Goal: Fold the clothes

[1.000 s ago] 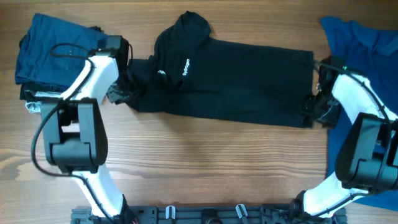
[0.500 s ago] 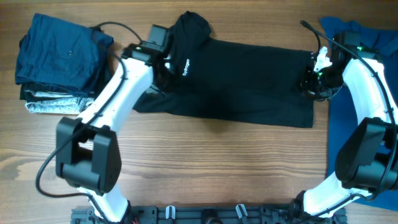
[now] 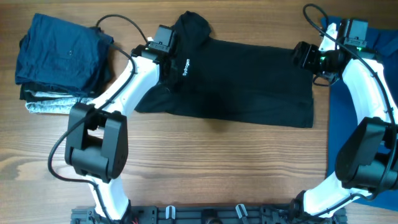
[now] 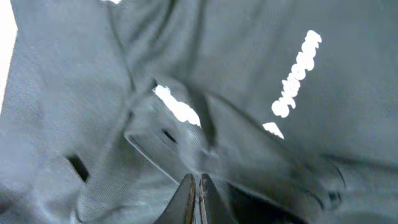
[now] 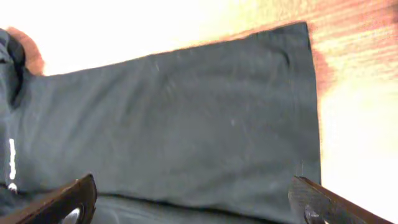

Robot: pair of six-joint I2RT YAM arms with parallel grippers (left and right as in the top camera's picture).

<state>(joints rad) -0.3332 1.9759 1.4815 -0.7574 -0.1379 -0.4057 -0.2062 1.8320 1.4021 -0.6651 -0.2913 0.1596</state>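
shirt (image 3: 242,81) lies spread on the table (image 3: 205,162), logo (image 3: 186,67) up. my left jaws sit together by the collar (image 3: 193,25), perhaps pinching cloth for a fold, i can't tell; right jaws stand wide apart over the hem (image 3: 311,87), free to grab.

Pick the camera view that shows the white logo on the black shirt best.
The left wrist view: the logo on the shirt is large and close, though slightly blurred. Overhead shows it whole but tiny. The right wrist view catches only a sliver at its left edge.
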